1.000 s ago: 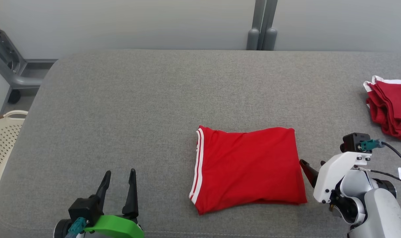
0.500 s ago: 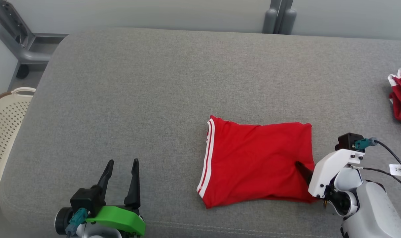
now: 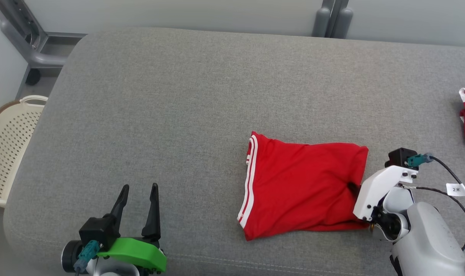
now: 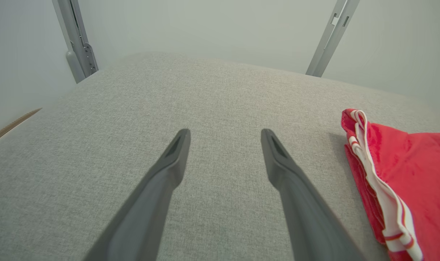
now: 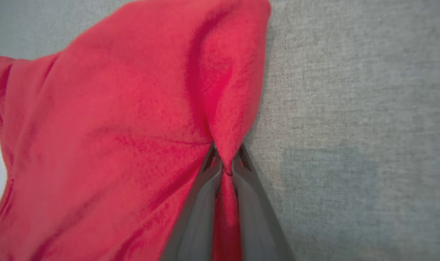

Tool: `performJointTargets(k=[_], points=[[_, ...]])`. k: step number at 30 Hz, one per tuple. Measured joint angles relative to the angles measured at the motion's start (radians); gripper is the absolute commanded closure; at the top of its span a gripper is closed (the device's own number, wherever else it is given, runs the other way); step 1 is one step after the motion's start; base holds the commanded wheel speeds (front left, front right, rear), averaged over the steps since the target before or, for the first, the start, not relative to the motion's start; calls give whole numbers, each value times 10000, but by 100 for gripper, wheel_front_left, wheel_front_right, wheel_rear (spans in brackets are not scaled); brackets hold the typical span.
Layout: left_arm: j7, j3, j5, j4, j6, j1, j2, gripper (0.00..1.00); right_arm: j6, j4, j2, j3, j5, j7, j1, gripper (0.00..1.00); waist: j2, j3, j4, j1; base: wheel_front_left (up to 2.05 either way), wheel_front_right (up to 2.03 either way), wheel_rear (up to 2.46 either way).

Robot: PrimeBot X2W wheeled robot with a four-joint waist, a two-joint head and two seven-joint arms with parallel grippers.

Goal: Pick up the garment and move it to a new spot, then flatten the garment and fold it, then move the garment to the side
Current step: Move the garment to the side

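1. Left gripper (image 3: 139,186): two long, dark, tapering fingers on a black block, with a bright green cover (image 3: 135,256) and a teal plug (image 3: 87,253) at its left
2. Right gripper (image 5: 225,159): dark grey fingers joined to a white angular bracket (image 3: 382,188) dotted with small dark screws
3. Black camera box (image 3: 399,156) with teal connector (image 3: 415,160); black cable (image 3: 452,177) carrying a white tag (image 3: 456,189)
4. Rounded silver-grey forearm (image 3: 428,241)
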Motion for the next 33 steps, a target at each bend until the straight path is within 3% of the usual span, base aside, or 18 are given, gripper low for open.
performJointTargets(k=[11, 25, 33], points=[[0, 42, -4, -259, 19, 21, 0, 0, -2, 491, 56, 399, -999, 169, -1303, 100, 0, -158, -487, 0, 0, 0, 0], [0, -318, -4, -941, -2, -552, -4, 0, -4, 1072, 4, 395, -2842, 523, -4626, 100, 0, 563, -1752, 0, 0, 0, 0], [0, -686, 253, -1523, -134, -1103, -8, 0, -4, 1108, -617, 307, -3603, 794, -5863, 100, 0, 1261, -2555, 0, 0, 0, 0]])
